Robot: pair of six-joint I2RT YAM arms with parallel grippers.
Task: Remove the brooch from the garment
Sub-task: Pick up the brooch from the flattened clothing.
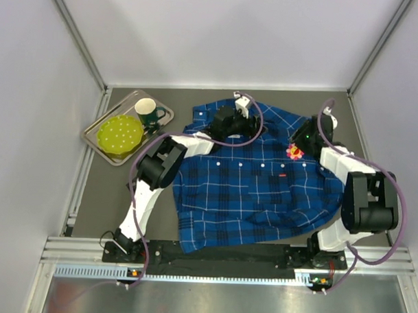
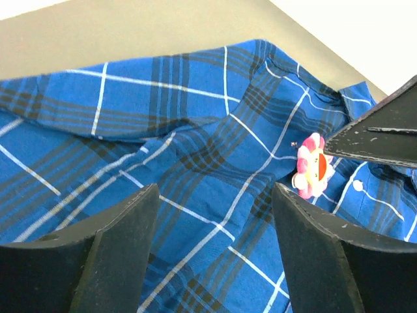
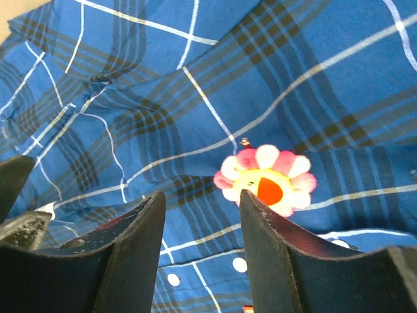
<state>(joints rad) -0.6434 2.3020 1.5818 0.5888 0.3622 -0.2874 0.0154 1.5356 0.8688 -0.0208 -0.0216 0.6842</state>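
Observation:
The garment [image 1: 249, 185], a blue and navy plaid shirt with white buttons, lies spread on the table. A brooch [image 1: 294, 152] shaped like a pink and white flower with a yellow face is pinned near its collar. My right gripper [image 1: 302, 142] hovers right beside it, open. In the right wrist view the brooch [image 3: 266, 179] sits just past the right fingertip [image 3: 251, 208], outside the gap of the gripper [image 3: 202, 195]. My left gripper [image 1: 232, 123] is over the far part of the shirt, open with only fabric [image 2: 195, 130] showing between its jaws [image 2: 215, 190]. The brooch [image 2: 311, 166] lies to its right.
A metal tray [image 1: 111, 155] at the back left holds a green mug [image 1: 148, 113] and a yellow-green dotted dish [image 1: 120, 135]. White walls close in the table on the left, back and right. The arm bases stand along the near edge.

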